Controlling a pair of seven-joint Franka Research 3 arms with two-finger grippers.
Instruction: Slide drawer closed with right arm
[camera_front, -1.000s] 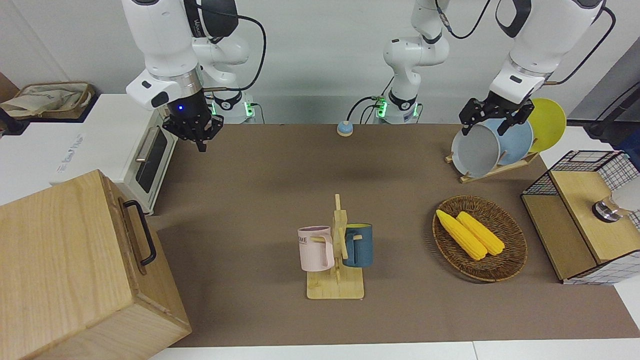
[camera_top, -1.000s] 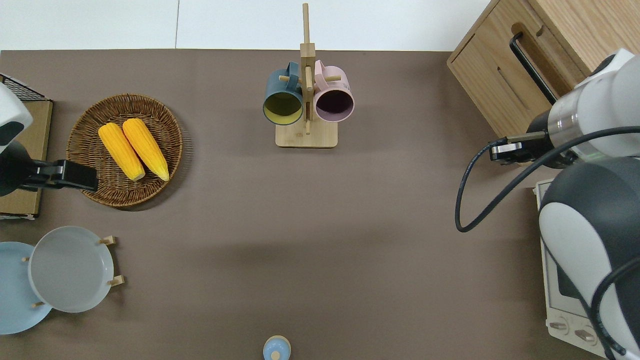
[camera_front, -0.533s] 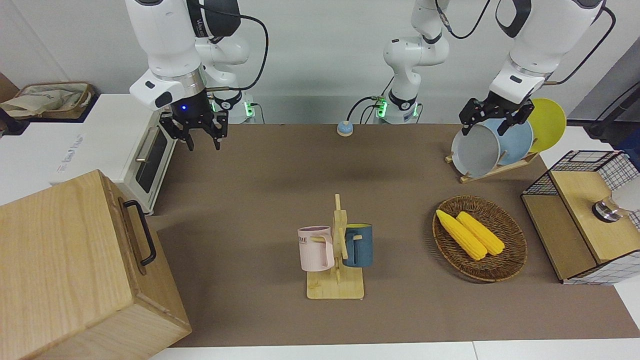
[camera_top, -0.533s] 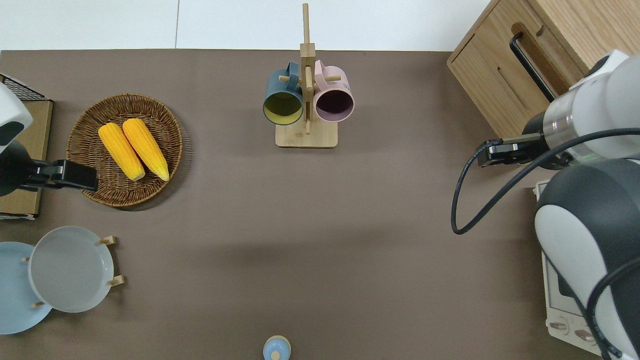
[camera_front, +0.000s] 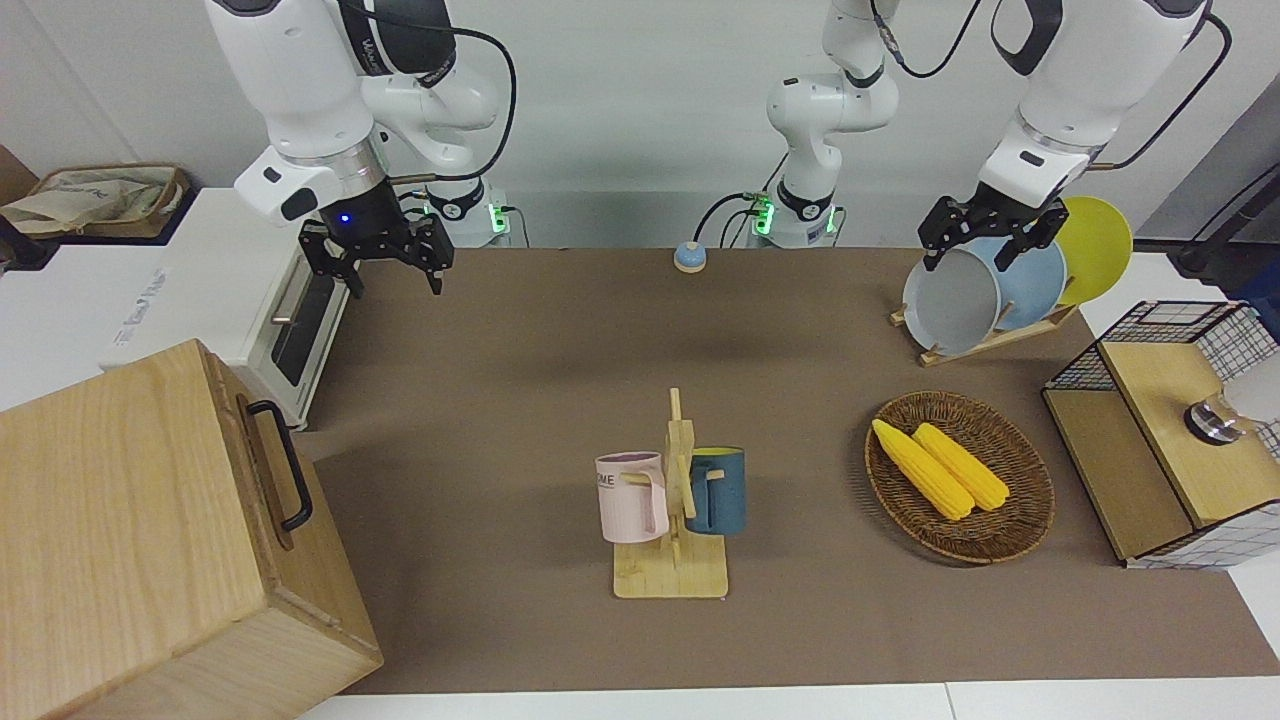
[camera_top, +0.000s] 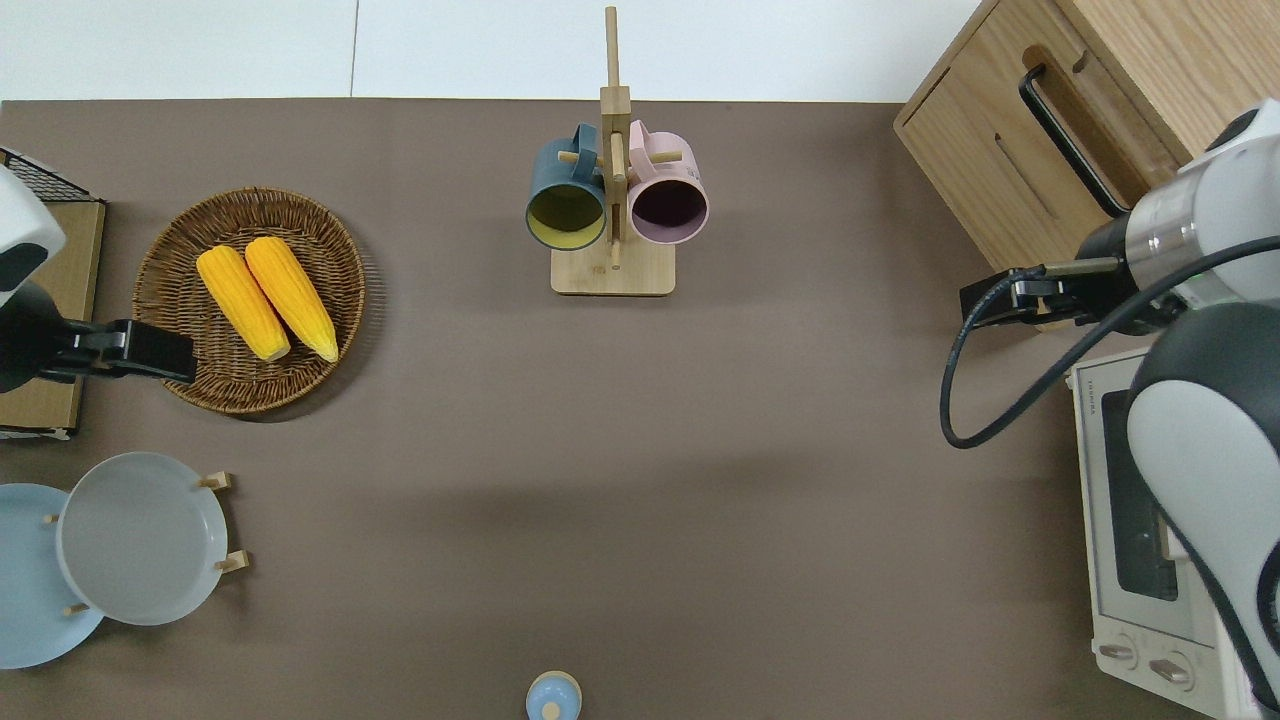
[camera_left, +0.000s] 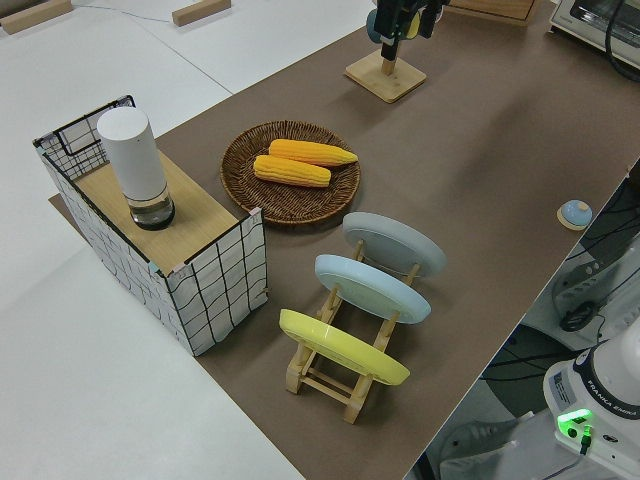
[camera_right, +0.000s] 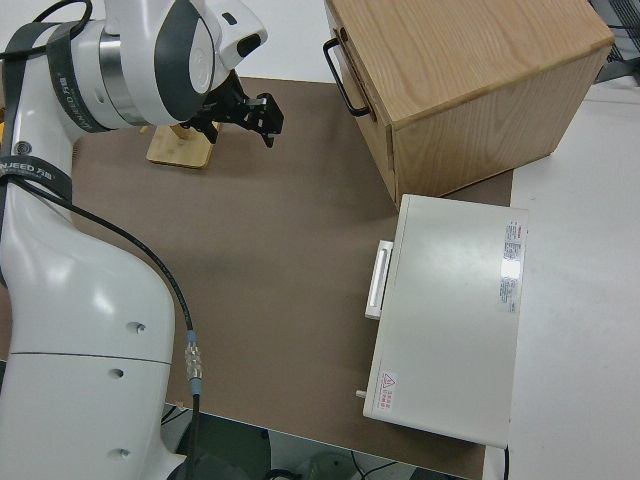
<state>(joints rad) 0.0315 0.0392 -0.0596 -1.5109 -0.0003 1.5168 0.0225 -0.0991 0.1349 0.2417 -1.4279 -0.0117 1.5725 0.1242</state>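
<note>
Drawer (camera_front: 268, 470) shut, apart from open right pincer (camera_front: 378, 262).

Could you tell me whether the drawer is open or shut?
Shut: the drawer front lies flush with the cabinet face, and no gap shows.

Light matt wood drawer (camera_front: 262, 470); black metal handle (camera_front: 283, 463); woven basket (camera_front: 1010, 520).

- Bright, even light from above; no glare.
- Soft, diffuse shadows on the table (camera_front: 560, 330), densest at the cabinet (camera_front: 150, 540), 8 o'clock in the front view.
- All views sharp.
</note>
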